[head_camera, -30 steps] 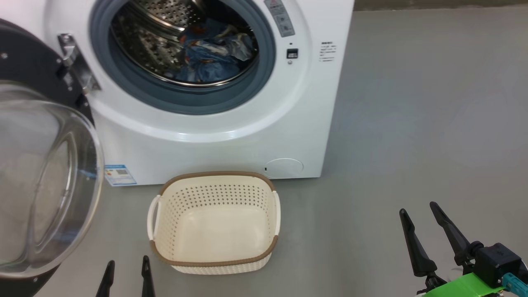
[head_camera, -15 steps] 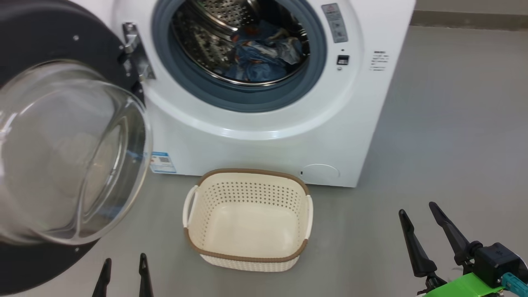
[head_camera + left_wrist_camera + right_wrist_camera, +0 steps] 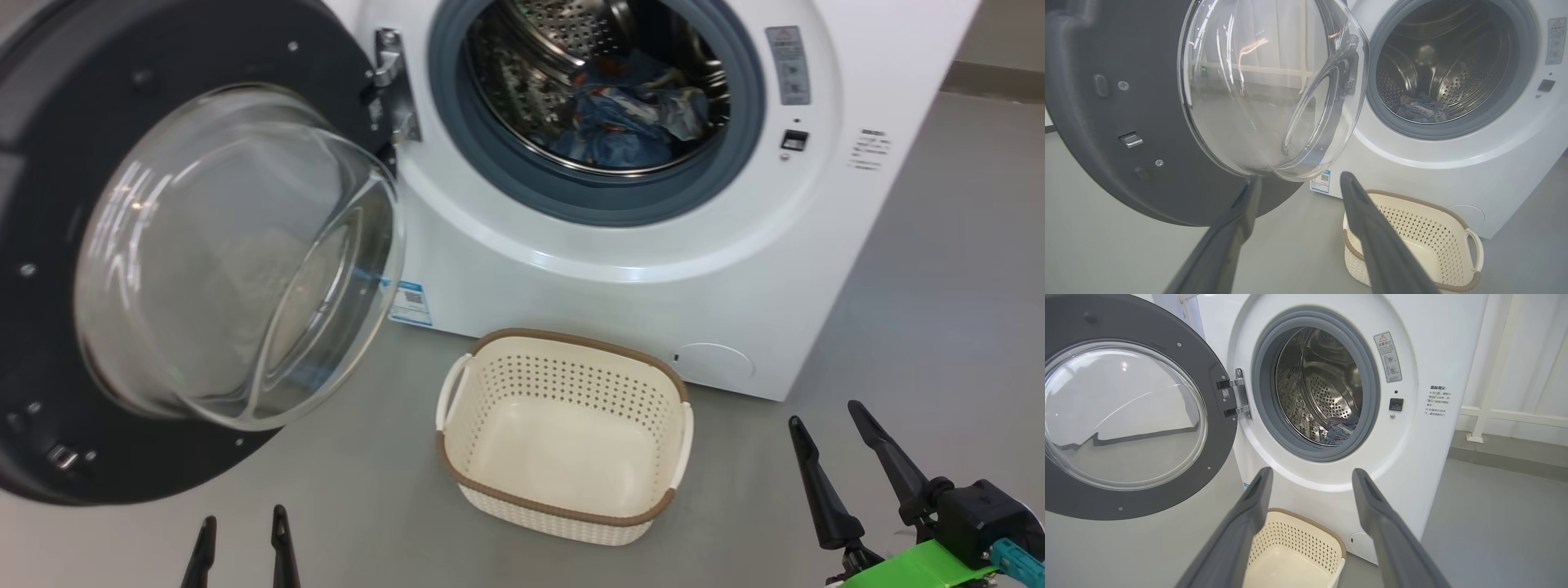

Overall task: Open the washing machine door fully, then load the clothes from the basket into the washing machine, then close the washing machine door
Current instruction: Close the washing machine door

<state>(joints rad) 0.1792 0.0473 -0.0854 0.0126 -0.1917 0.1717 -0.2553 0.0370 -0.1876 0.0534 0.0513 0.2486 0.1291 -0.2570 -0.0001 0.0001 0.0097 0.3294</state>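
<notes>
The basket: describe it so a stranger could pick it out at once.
Find the big white front-loading washing machine with its round black-rimmed glass door standing open. On the grey floor just before it sits a small empty cream plastic rectangular basket. Its perforated walls, brown rim and white side handles set it apart.

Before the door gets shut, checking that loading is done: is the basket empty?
Empty: the basket shows a bare cream floor; the clothes lie inside the washing machine.
</notes>
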